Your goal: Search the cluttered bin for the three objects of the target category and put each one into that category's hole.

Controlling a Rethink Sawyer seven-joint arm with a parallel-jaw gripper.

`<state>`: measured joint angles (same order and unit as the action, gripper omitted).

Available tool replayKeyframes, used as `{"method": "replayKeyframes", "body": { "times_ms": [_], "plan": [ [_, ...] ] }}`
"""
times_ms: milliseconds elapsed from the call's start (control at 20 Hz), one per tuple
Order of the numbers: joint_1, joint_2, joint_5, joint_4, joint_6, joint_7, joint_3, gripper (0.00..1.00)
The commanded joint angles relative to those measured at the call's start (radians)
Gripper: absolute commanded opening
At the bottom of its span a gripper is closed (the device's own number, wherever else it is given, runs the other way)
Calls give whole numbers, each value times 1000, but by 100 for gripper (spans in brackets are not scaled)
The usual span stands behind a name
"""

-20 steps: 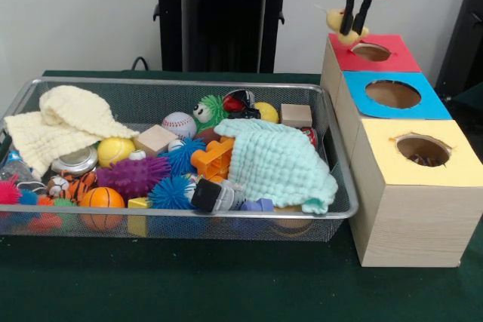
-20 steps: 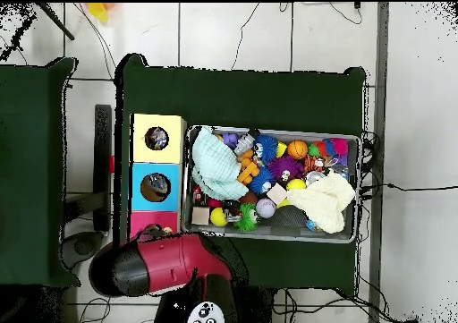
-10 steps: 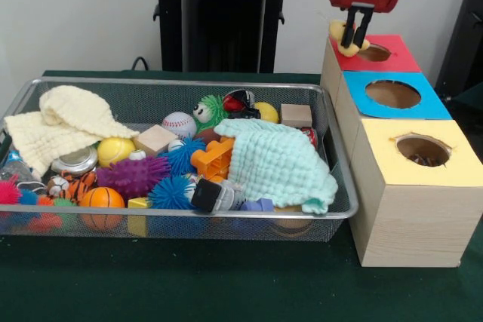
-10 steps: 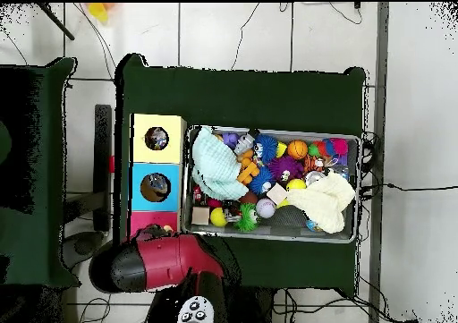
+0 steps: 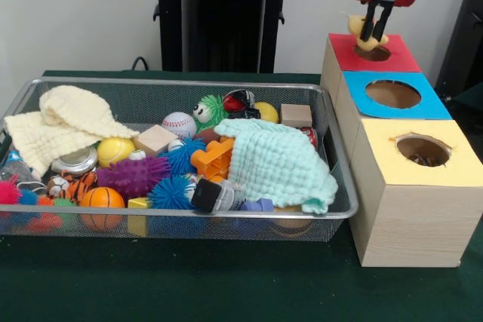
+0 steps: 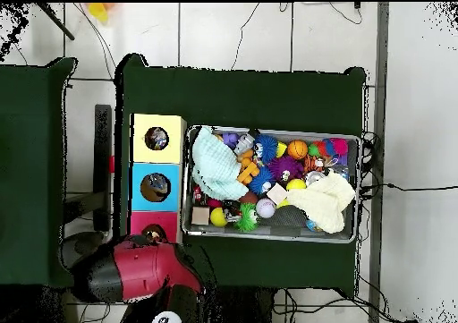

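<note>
Holding a small pale-yellow soft toy in the clamped tool above the red-topped box's round hole, needing centring before release.

The arm has a glossy red shell with black ends — the gripper carries two slim black fingers.

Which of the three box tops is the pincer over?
The red top, the box farthest from the camera in the front view; the pincer holds a yellow toy over its hole. Blue and yellow sit nearer.
</note>
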<state>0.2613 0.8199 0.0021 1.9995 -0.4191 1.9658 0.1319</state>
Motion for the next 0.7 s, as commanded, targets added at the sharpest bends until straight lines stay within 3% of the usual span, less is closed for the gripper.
{"method": "replayKeyframes", "body": {
  "times_ms": [50,700],
  "plan": [
    [0,-42,96,-52,7,261,19,0],
    [-56,-104,102,-51,115,186,-12,0]
  ]
}}
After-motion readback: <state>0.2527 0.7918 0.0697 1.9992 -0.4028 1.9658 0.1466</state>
